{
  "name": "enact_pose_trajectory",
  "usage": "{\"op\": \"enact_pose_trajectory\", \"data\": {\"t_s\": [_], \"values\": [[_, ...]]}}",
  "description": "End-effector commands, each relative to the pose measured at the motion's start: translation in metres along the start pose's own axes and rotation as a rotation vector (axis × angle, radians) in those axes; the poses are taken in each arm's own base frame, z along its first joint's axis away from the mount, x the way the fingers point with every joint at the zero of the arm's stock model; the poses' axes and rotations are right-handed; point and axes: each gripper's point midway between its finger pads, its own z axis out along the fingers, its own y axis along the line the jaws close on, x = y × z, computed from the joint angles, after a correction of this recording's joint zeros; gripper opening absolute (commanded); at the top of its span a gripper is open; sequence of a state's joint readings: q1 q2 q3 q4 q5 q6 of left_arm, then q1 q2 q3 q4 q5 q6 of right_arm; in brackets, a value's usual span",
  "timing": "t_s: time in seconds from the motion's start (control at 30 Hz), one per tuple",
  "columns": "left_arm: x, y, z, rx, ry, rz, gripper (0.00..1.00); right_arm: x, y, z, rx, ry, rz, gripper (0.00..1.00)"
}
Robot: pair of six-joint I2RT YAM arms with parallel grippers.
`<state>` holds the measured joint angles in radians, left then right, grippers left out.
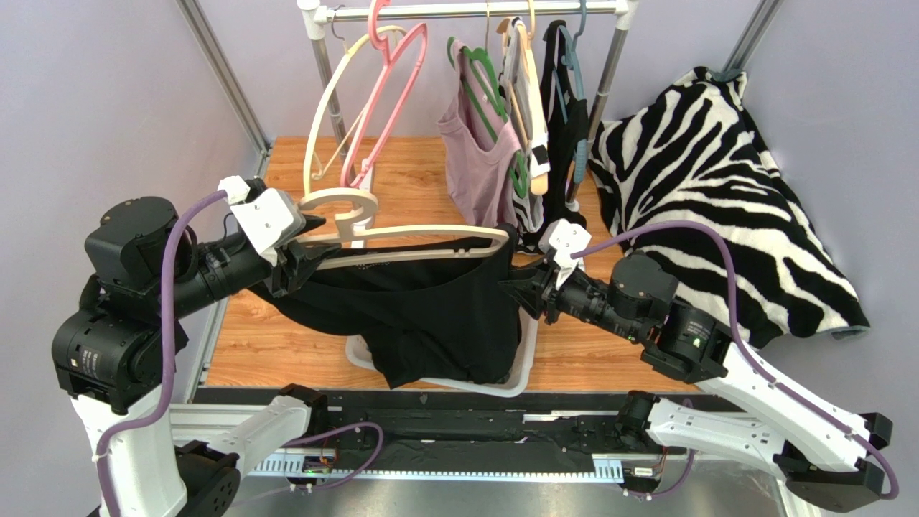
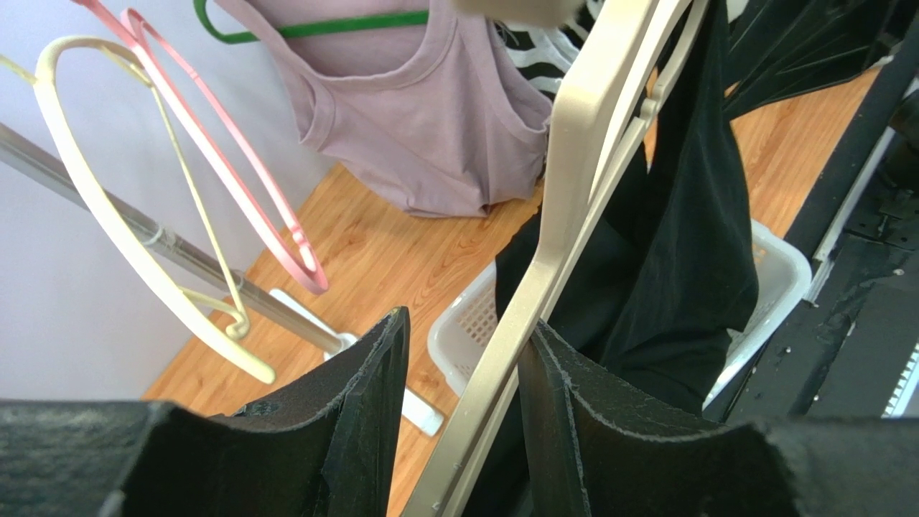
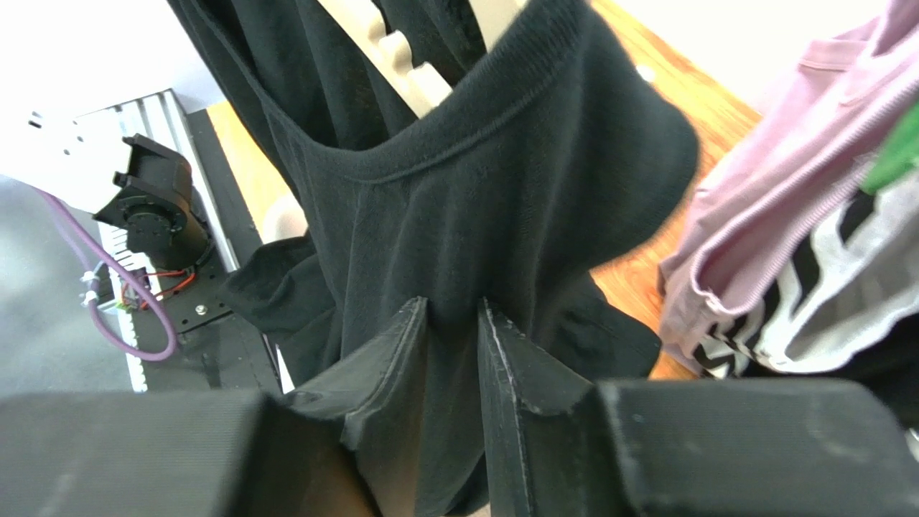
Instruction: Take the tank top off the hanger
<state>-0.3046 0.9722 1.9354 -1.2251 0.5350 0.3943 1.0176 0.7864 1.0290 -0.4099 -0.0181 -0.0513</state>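
Two-arm cell seen from above and from each wrist. The left end effector [image 1: 296, 252] is clenching one arm of the cream hanger [image 1: 423, 231], which is lying roughly level in mid-air, off the rail [image 1: 475, 9] and above the wooden surface [image 1: 410, 178]. In the left wrist view the hanger arm [image 2: 572, 162] is passing between the two fingers [image 2: 361, 409] of that end effector [image 2: 464, 334].

The black tank top [image 1: 431, 312] is still hanging on this hanger, drooping over a white basket [image 1: 524, 372] on the surface. The right end effector [image 1: 518, 284] is meeting the garment at its right edge. In the right wrist view its fingers [image 3: 378, 355] are standing close together with black fabric [image 3: 485, 194] pinched in the narrow gap, below the hanger's notched end [image 3: 399, 54].

Behind, a mauve top [image 1: 475, 162], a pink hanger [image 1: 394, 75] and another cream hanger [image 1: 324, 108] are hanging from the rail. A zebra-print cloth [image 1: 712, 183] is lying to the right.
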Motion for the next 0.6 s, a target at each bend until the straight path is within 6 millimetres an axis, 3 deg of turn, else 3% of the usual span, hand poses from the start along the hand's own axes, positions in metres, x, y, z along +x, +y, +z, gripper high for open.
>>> {"op": "enact_pose_trajectory", "data": {"t_s": [0.0,0.13,0.3,0.57], "values": [[-0.026,-0.002,-0.004,0.014,-0.096,0.02,0.0,-0.028,0.006,0.005,-0.037,-0.099,0.009,0.24],[-0.028,-0.003,-0.005,0.019,-0.099,0.027,0.0,-0.028,0.0,0.004,-0.005,-0.098,0.002,0.0],[-0.03,-0.003,-0.006,0.021,-0.106,0.034,0.0,-0.027,-0.013,-0.015,0.074,-0.129,0.005,0.0],[-0.034,-0.005,-0.01,0.022,-0.119,0.045,0.0,-0.001,-0.051,-0.043,0.303,-0.131,0.056,0.0]]}}
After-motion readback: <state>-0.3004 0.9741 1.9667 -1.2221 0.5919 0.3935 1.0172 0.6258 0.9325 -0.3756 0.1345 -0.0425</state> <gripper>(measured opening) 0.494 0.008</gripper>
